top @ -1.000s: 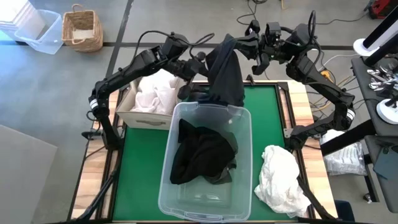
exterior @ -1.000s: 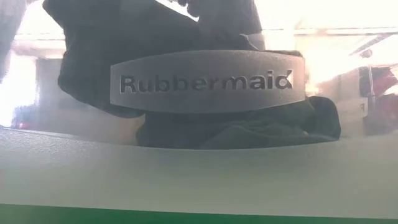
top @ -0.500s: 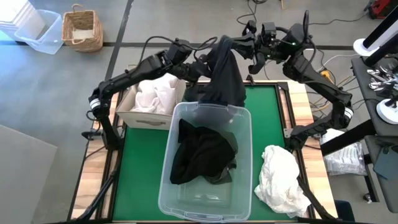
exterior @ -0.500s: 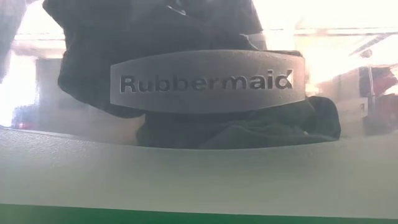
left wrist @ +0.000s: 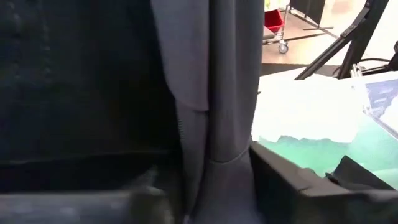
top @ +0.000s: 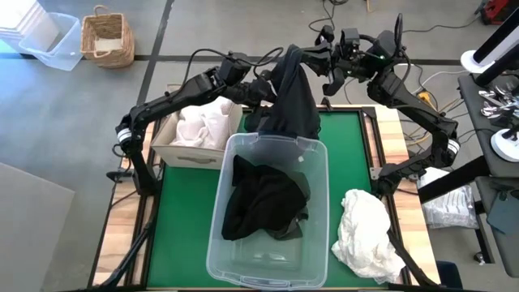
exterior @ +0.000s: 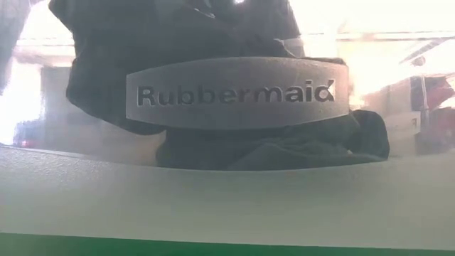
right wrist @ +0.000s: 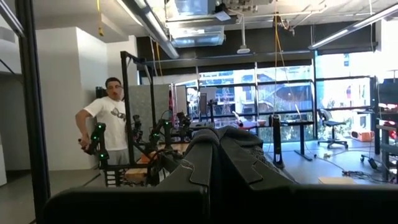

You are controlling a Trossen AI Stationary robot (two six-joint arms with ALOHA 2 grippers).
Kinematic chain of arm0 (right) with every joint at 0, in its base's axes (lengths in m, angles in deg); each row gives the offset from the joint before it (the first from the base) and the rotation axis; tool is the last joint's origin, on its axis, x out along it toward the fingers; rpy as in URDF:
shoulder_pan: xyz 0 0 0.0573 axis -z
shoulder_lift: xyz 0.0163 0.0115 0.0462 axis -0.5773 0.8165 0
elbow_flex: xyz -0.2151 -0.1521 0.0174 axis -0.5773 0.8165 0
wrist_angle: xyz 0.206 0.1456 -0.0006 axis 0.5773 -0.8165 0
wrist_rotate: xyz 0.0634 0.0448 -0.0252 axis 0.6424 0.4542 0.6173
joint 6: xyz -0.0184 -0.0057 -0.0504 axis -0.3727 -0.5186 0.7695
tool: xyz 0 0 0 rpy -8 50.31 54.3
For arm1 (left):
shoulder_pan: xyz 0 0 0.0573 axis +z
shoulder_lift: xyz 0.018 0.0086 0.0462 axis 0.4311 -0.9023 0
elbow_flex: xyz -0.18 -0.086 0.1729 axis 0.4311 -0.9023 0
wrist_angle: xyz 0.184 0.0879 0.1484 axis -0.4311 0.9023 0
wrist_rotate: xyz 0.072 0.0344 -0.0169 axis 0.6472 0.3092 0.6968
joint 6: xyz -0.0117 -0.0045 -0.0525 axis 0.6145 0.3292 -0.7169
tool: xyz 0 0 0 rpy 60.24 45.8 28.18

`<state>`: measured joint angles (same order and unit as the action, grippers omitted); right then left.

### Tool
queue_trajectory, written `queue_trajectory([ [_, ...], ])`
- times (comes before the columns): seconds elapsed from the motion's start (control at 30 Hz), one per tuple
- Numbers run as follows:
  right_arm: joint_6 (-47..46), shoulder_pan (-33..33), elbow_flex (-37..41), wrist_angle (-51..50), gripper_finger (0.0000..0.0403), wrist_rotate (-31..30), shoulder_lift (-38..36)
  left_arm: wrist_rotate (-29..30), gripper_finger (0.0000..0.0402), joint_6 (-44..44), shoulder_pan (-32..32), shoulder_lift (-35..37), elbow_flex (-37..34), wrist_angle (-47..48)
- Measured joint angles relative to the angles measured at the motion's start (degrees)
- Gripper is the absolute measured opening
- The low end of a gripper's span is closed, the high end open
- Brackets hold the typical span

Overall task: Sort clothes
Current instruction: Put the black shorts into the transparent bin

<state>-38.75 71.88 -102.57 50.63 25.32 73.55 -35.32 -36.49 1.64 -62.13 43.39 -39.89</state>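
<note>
The beige fabric box (top: pixel 174 150) at far left holds white garments (top: pixel 203 123). The left gripper (top: pixel 261 88) meets the hanging dark charcoal garment (top: pixel 292 101); its fingers are partly open, but whether they are moving cannot be determined. The right gripper (top: pixel 312 55) fingers clamp its top, above the clear plastic tub (top: pixel 316 243)'s far rim. A crumpled white garment (top: pixel 366 235) lies on the green surface (top: pixel 186 219), near right.

Right claw (top: pixel 312 57) holds a dark garment (top: pixel 292 101) hanging over the clear tub's (top: pixel 316 235) far edge; left claw (top: pixel 266 91) touches it.
</note>
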Motion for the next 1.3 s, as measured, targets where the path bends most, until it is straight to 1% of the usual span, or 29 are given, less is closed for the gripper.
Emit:
queue_trajectory([
  [0.13,0.2,0.0,0.0,-0.3,0.0012,0.1,0.0,0.0,0.0038,-0.1,0.0,0.0,0.2,-0.7],
  [0.17,0.6,0.0,0.0,-0.7,0.0014,0.3,0.0,0.0,0.0019,-0.2,0.0,0.0,0.4,-0.9],
  [0.2,1.3,0.2,-0.1,-2.0,0.0019,0.4,-0.2,0.0,0.0011,-0.4,0.0,0.0,0.6,-1.1],
  [0.27,3.7,0.5,-0.1,-6.2,0.0033,-0.1,-0.8,0.4,0.0011,-0.5,0.0,0.3,1.2,-1.1],
  [0.37,7.2,1.3,-0.1,-13.1,0.0067,-3.5,-2.1,0.8,0.0003,-0.5,0.0,1.3,2.2,-0.9],
  [0.47,10.5,2.2,-0.1,-20.2,0.0112,-9.5,-3.4,0.8,0.0002,-0.5,0.1,3.0,2.7,-1.0],
  [0.63,15.9,4.0,-0.1,-31.3,0.0184,-22.0,-5.5,1.3,0.0001,-1.6,0.1,5.1,4.1,-0.6],
  [0.7,17.5,4.7,-0.1,-35.3,0.0207,-24.0,-6.0,1.5,0.0001,-1.6,0.1,5.9,4.7,-0.5],
  [0.83,18.9,5.4,-0.1,-42.2,0.0243,-24.1,-6.2,3.0,0.0000,-2.7,0.2,7.5,6.5,-0.5],
  [0.97,21.6,5.4,-0.1,-47.7,0.0267,-23.9,-6.1,9.0,0.0000,-3.3,0.3,8.3,9.7,-0.1],
  [1.1,23.5,5.4,-0.1,-49.8,0.0277,-23.6,-6.0,15.4,0.0000,-3.3,0.3,8.1,13.8,2.1],
  [1.17,26.3,5.2,-0.1,-49.8,0.0278,-21.4,-6.0,16.3,0.0000,-3.4,0.4,7.8,15.7,2.9],
  [1.27,29.2,3.5,-0.1,-49.2,0.0278,-15.2,-5.3,16.4,0.0000,-3.5,0.4,7.6,16.8,3.3],
  [1.3,30.1,2.7,-0.1,-48.8,0.0276,-14.1,-4.9,16.4,0.0000,-3.5,0.4,7.6,16.9,3.3],
])
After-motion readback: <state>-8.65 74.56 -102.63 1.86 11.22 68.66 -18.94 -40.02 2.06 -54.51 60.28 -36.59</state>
